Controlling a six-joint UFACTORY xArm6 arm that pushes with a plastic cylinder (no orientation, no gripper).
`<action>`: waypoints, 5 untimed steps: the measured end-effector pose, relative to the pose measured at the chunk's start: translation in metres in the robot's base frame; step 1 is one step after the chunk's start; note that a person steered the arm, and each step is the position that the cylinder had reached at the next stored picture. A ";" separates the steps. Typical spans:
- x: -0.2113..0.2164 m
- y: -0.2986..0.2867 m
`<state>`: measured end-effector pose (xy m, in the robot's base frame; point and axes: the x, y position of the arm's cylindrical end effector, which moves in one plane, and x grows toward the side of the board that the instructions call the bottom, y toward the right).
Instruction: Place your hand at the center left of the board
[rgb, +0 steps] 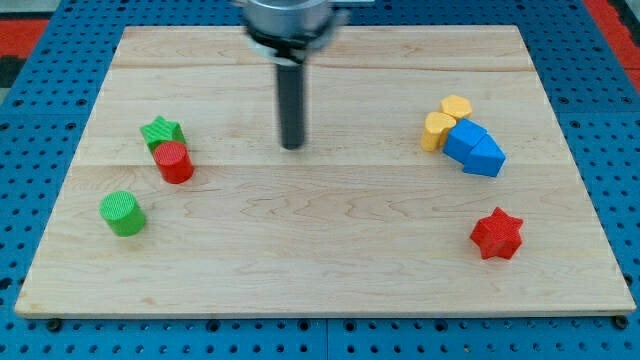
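Observation:
My tip (292, 146) rests on the wooden board (320, 260) a little above its middle, slightly towards the view's left. To its left lie a green star (161, 132) and a red cylinder (174, 162), touching each other. A green cylinder (123, 213) sits lower, near the board's left edge. The tip is well apart from all of them.
At the view's right a cluster holds two yellow blocks (438, 130) (457, 107) touching two blue blocks (465, 139) (487, 157). A red star (497, 234) lies at the lower right. A blue pegboard (40, 120) surrounds the board.

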<state>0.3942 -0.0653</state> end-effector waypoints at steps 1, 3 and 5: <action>-0.046 -0.021; -0.074 -0.228; 0.024 -0.212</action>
<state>0.4177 -0.2768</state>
